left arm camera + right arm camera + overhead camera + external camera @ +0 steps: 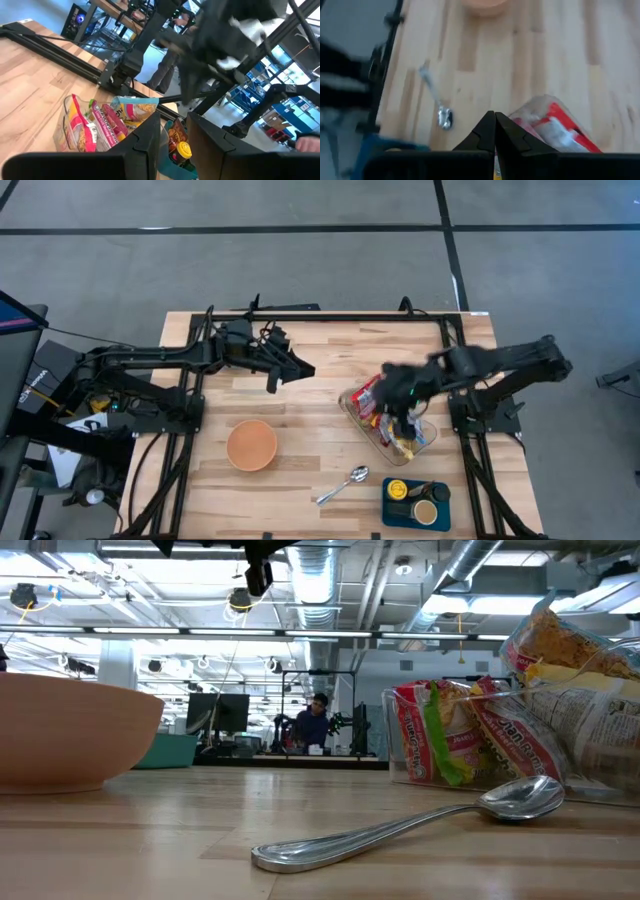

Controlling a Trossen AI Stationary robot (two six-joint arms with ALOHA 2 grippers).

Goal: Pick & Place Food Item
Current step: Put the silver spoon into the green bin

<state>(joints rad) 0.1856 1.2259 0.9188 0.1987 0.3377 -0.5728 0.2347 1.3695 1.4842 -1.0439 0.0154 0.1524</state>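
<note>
Over the clear tub (pixel 352 406) of food packets (pixel 368 396) on the table's (pixel 320 360) right half: right pincer (pixel 399 427), fingers pressed together, nothing visibly held. Packets sit in the tub. Left pincer (pixel 305 370) hangs above the table's rear centre, fingers slightly apart, empty. Orange bowl (pixel 251 445) front-left; spoon (pixel 343 485) between bowl and blue tray (pixel 392 515).

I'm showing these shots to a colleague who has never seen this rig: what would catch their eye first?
Probably the clear container stuffed with bright food packets on the table's right side, with the right hand shut just above it. Next, the orange bowl nearer the left and the shiny spoon lying between bowl and container. The left hand hovers empty over bare wood farther back.
</note>
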